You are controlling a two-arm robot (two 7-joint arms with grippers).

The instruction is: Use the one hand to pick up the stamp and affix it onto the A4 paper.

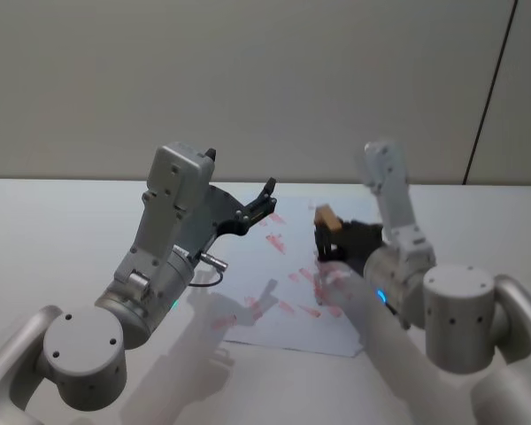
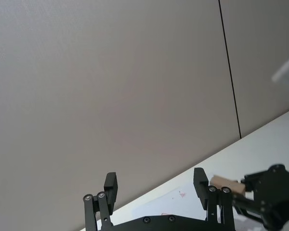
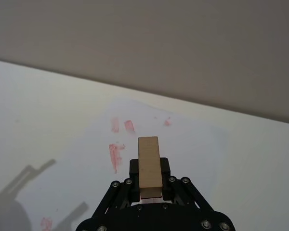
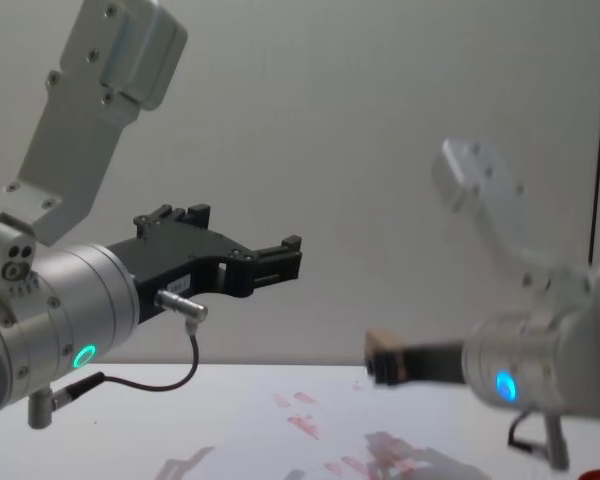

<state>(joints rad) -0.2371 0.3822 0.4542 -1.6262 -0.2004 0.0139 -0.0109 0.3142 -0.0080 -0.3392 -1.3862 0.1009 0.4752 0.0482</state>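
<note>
The left gripper hangs parked in the air off to the left side of the working one, raised above the table, its fingers spread wide with nothing between them. It is the farther of the two from the job and has no part in it.

The paper lies flat on the table, already dotted with red marks, directly beneath and a little ahead of the right gripper. That gripper is closed tight on the stamp, pinching the block by one end. The stamp's long axis runs across the fingers, so little of it juts forward past the fingertips. In the chest view the gripper reaches in roughly level, and there is clear air between the stamp and the paper.

So the move ahead turns on one thing: the paper is straight down from the stamp. A descent should do it, with the printing face turned down; which face that is cannot be told.
</note>
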